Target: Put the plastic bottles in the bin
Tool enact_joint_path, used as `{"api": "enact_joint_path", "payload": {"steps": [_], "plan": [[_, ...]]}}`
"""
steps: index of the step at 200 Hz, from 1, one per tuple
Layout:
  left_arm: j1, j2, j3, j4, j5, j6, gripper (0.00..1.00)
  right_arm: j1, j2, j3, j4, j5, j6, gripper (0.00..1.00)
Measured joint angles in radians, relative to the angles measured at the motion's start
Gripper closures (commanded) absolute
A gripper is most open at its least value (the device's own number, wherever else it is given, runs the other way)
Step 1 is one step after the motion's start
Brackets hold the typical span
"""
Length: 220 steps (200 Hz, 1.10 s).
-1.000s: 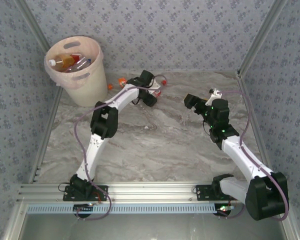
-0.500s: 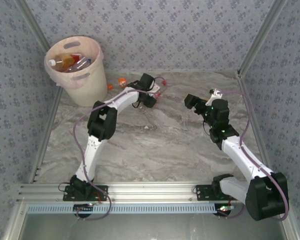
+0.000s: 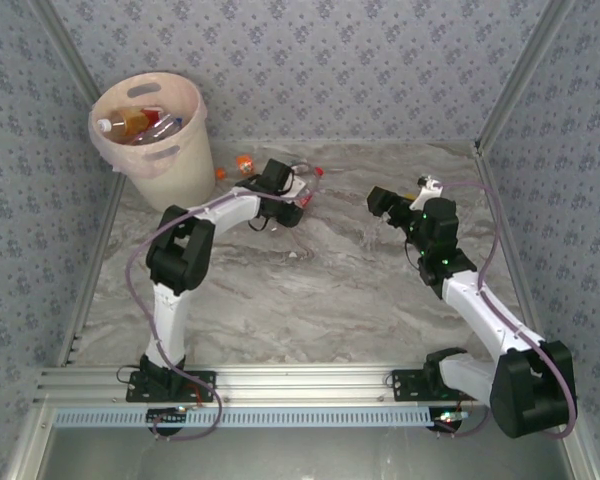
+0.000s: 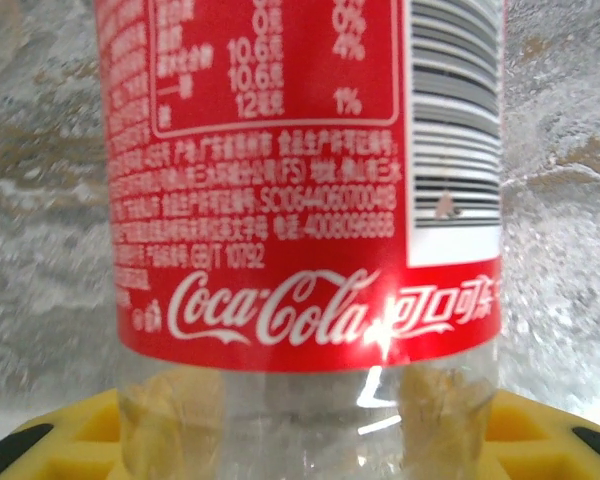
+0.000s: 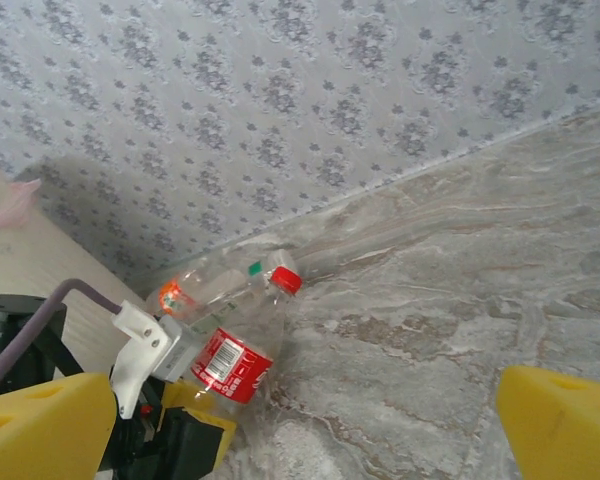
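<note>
A clear Coca-Cola bottle (image 4: 300, 200) with a red label sits between the yellow pads (image 4: 75, 440) of my left gripper (image 4: 300, 425), which is shut on its clear lower body. From above, that left gripper (image 3: 288, 192) is at the back of the table, right of the bin (image 3: 170, 170), with the bottle's red cap (image 3: 318, 172) pointing to the back and slightly right. The cream bin holds several bottles (image 3: 140, 124). An orange-labelled clear bottle (image 5: 195, 285) lies behind the Coca-Cola bottle (image 5: 230, 350). My right gripper (image 3: 382, 204) stands open and empty, its yellow fingertips (image 5: 565, 430) wide apart.
An orange-labelled bottle (image 3: 243, 162) lies near the back wall beside the bin. Patterned walls close in the marble table (image 3: 310, 290) at the back and sides. The left arm's purple cable (image 3: 140, 260) loops out to the left.
My left arm's elbow has swung left and its gripper has shifted a little toward the front of the table with the Coca-Cola bottle. The right arm has stayed put.
</note>
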Motion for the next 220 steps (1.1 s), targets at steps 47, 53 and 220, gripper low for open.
{"api": "enact_joint_path", "payload": {"steps": [47,53,220], "plan": [[0.074,-0.203,-0.154,0.113,0.081,-0.11,0.58,0.068,0.072,0.011,0.068,-0.093,-0.027,0.0],[0.083,-0.229,-0.168,0.124,0.085,-0.119,0.58,0.079,0.085,0.019,0.068,-0.101,-0.031,0.0],[0.323,-0.622,0.008,0.225,-0.033,-0.088,0.54,0.232,0.149,0.166,0.039,-0.098,-0.15,0.0]]}}
